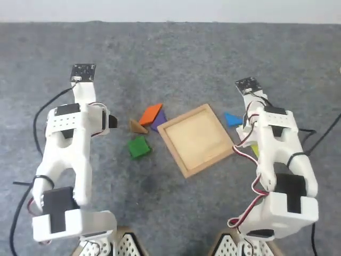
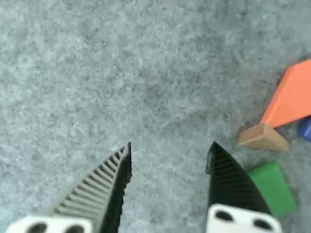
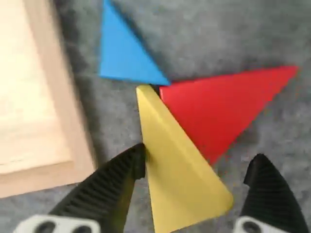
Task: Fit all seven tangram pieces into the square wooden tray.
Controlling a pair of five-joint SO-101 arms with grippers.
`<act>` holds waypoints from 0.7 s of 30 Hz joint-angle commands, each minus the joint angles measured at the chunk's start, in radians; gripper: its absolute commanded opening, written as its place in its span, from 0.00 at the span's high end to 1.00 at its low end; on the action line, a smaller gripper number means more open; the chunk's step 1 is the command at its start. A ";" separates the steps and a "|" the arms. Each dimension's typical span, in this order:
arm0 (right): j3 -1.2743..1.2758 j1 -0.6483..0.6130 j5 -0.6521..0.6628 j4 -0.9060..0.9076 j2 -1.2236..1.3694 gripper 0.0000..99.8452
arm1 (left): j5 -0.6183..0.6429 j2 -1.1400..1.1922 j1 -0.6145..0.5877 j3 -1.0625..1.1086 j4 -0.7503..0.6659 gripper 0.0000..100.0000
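**Seven pieces outside the tray, both grippers released**

Left of the tray [image 1: 174,153], my left gripper [image 2: 171,145] hangs spread over grey carpet [image 2: 121,73]. The green square [image 1: 139,146], tan triangle [image 1: 138,126], orange piece [image 1: 150,113] and purple piece [image 1: 158,120] lie beside the tray's left edge. The blue triangle [image 1: 232,119], yellow triangle [image 3: 180,179] and red triangle [image 3: 218,111] lie to its right. There my right gripper [image 3: 200,158] straddles the yellow triangle, unclenched.

There are seven tangram pieces, one of each colour: one orange piece [image 1: 151,113], one purple piece [image 1: 159,121], one tan piece [image 1: 138,127], one green piece [image 1: 139,146], one blue triangle [image 3: 125,53], one red triangle [image 3: 223,107] and one yellow triangle [image 3: 175,170]. By shape, at least four are triangles (tan, blue, red, yellow), one is a square and one is a parallelogram; the purple one's outline is partly covered. There is one wooden tray [image 1: 184,161]. The grippers number two: the left gripper [image 2: 171,145] and the right gripper [image 3: 200,155].
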 commanded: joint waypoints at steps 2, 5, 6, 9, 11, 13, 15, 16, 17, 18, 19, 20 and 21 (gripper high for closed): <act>-0.025 0.022 -0.011 0.001 -0.073 0.67 | 0.012 -0.006 -0.008 -0.004 -0.014 0.75; -0.008 -0.007 -0.009 -0.001 -0.041 0.67 | 0.012 -0.006 -0.008 -0.004 -0.014 0.75; -0.008 -0.015 -0.009 0.001 -0.018 0.69 | 0.012 -0.006 -0.008 -0.004 -0.014 0.75; -0.028 -0.013 -0.011 0.007 0.041 0.76 | 0.012 -0.006 -0.009 -0.004 -0.014 0.75; -0.055 -0.008 -0.015 0.038 0.051 0.80 | 0.012 -0.006 -0.009 -0.004 -0.014 0.75; -0.063 -0.010 -0.017 0.051 0.056 0.83 | 0.012 -0.006 -0.009 -0.004 -0.014 0.75; -0.063 -0.013 -0.017 0.053 0.054 0.84 | 0.012 -0.006 -0.009 -0.004 -0.014 0.75; -0.063 -0.013 -0.018 0.053 0.050 0.85 | 0.012 -0.006 -0.009 -0.004 -0.014 0.75; -0.064 -0.010 -0.023 0.058 0.045 0.86 | 0.012 -0.006 -0.009 -0.004 -0.014 0.75; -0.071 -0.008 -0.040 0.062 0.044 0.88 | 0.012 -0.006 -0.009 -0.004 -0.015 0.75; -0.071 -0.008 -0.058 0.062 0.036 0.89 | 0.012 -0.006 -0.009 -0.004 -0.015 0.75; -0.069 -0.008 -0.074 0.062 0.025 0.91 | 0.012 -0.006 -0.009 -0.004 -0.015 0.75; -0.068 -0.008 -0.084 0.065 0.012 0.92 | 0.012 -0.006 -0.009 -0.004 -0.017 0.75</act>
